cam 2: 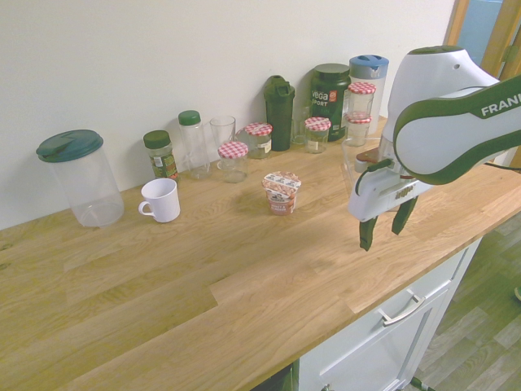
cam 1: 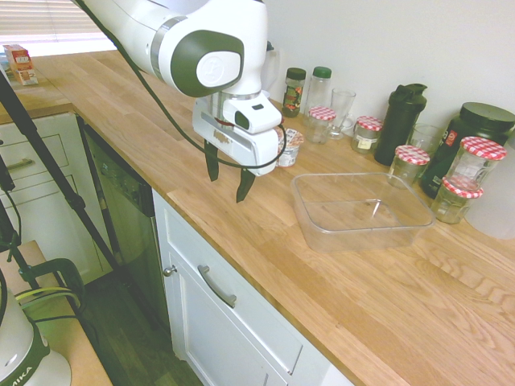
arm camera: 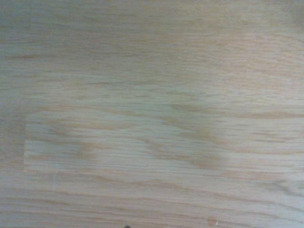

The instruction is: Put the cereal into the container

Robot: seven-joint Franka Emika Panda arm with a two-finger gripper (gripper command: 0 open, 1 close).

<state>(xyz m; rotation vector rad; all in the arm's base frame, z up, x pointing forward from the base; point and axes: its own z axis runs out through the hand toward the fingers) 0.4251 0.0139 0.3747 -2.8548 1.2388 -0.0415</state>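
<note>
above the wooden counter [cam 1: 241, 207], we see the gripper [cam 1: 228, 170] hanging with its fingers spread wide, nothing between them. we find the cup [cam 2: 281, 193] upright on the wood, apart from the fingers. we see the tub [cam 1: 354, 229] near the gripper, and a mug [cam 2: 161, 200] beside a lidded pitcher [cam 2: 91, 191].

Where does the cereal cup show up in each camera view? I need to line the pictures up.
First exterior view: cereal cup just above and right of picture centre, partly behind the pincer.
Second exterior view: cup near the centre, standing on the counter, picture-left of the pincer.
Wrist view: not in it, only wood grain.
Shared landmark: the wooden counter, seen in all three.
</note>
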